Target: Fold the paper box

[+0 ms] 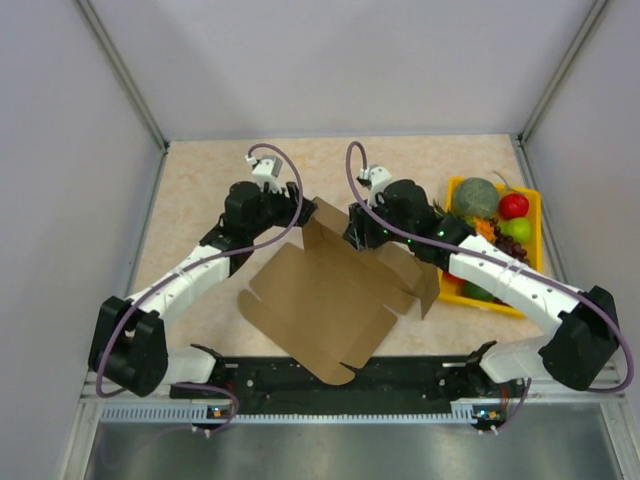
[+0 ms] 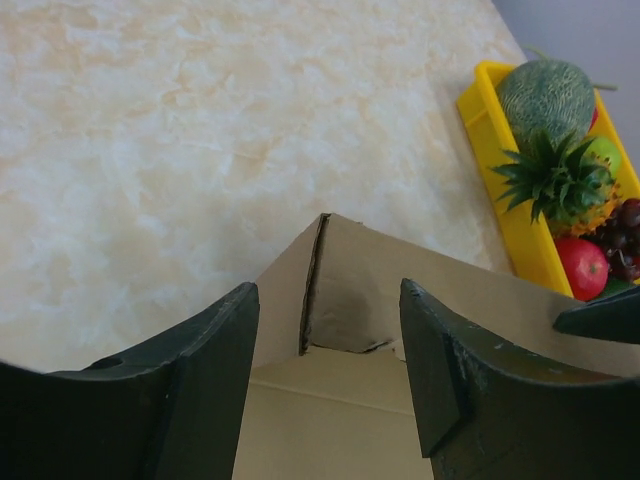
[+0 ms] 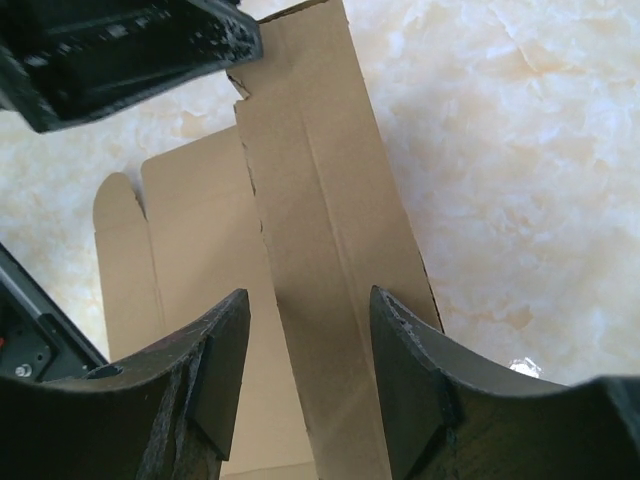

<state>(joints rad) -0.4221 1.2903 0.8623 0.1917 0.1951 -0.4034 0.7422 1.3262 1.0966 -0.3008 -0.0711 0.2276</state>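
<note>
On table (image 1: 200,180), creased paper box (image 1: 320,300) (brown)

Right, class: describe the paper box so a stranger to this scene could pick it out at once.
On the beige marbled table, look in the middle, left of the yellow fruit tray. The paper box is the brown cardboard sheet lying there, mostly flat with its far flaps lifted. Only it is dull brown and sheet-like.
</note>
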